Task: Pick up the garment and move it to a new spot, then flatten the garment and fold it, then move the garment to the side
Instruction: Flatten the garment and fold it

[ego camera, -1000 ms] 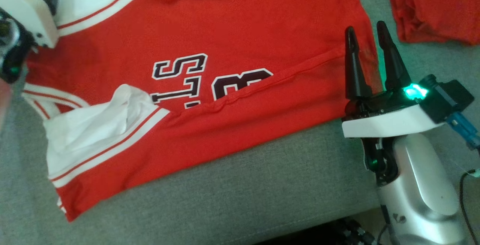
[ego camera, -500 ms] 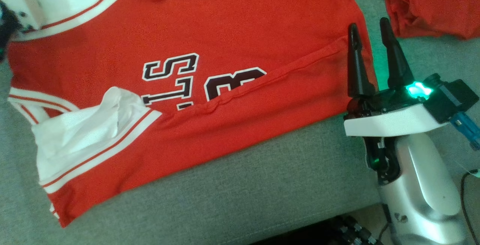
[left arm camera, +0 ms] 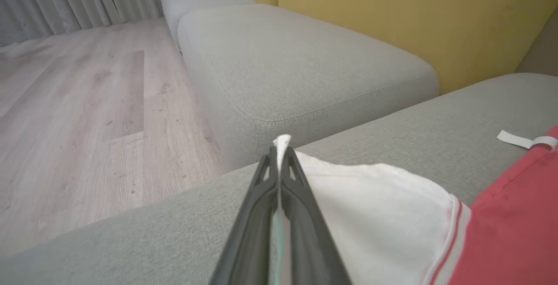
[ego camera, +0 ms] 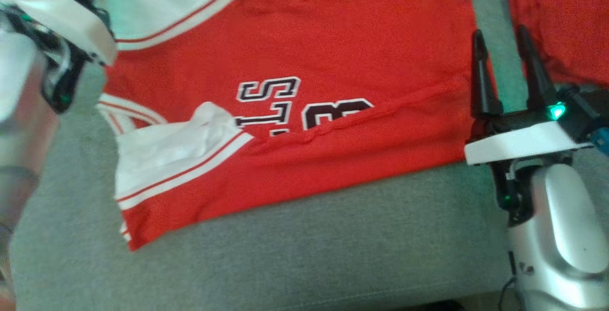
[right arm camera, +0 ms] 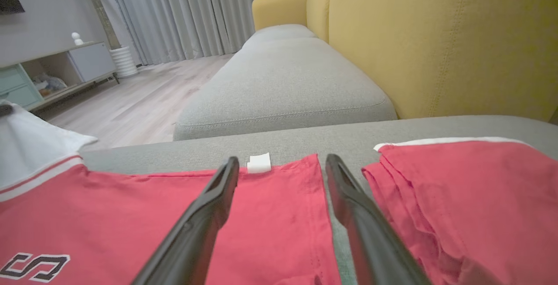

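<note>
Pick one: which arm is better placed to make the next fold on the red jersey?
Left, probably. The left gripper is shut on the white sleeve, ready to carry it over. The right gripper stands open at the hem end of the jersey, gripping nothing.

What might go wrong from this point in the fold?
The left gripper pinches just the tip of the white sleeve; a pull may slip it free.
The right gripper stands open, holding nothing, so a one-sided pull could skew the jersey.
Its fingers sit beside the second red garment and might snag it.
</note>
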### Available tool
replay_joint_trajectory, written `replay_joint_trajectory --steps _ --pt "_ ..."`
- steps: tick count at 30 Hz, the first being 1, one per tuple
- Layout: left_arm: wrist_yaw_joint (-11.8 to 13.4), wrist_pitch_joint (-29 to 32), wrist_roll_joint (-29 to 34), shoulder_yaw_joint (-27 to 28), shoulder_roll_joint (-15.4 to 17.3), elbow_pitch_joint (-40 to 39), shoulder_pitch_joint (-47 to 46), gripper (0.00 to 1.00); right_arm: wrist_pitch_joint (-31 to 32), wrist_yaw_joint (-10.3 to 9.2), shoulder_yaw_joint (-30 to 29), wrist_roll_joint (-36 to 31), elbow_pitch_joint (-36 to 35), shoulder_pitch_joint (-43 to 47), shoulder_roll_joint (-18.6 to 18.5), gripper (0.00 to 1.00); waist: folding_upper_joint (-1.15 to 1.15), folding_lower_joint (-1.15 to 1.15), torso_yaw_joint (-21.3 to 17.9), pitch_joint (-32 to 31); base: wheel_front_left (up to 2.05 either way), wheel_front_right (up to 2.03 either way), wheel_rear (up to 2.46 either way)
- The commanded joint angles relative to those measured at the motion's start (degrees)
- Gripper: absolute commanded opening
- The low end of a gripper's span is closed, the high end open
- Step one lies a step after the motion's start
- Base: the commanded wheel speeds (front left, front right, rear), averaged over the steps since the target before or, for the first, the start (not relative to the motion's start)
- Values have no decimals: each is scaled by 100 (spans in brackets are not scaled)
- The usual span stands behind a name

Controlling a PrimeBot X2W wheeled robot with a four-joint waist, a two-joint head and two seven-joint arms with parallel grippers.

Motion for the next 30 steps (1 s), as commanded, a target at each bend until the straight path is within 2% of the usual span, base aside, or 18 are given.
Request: replay_joint_trajectory --steps 1,9,13,17,23,30 --pt "12 -130 44 103 197 -177 -3 0 108 -5 6 -85 -204 -110 -18 100 0 1 320 -259 0 0 0" --pt "226 -383 170 -125 210 -1304 685 0 1262 -5 -614 -648 179 -725 -19 100 0 1 879 -446 0 0 0" --pt "426 -259 182 -227 319 -2092 1025 0 1832 -5 -942 -912 797 -1289 -76 100 0 1 1067 -399 0 0 0" --pt "591 -60 185 -326 416 -2775 1248 0 2141 -5 -1297 -1209 1573 -1886 -212 100 0 1 1211 -308 0 0 0" --pt "745 157 148 -358 543 -3399 1355 0 2243 -5 -1616 -1841 2685 -2580 -510 100 0 1 1371 -118 0 0 0" --pt "814 229 133 -362 558 -3599 1330 0 2095 -5 -1937 -2387 3693 -3027 -644 100 0 1 1458 -15 0 0 0"
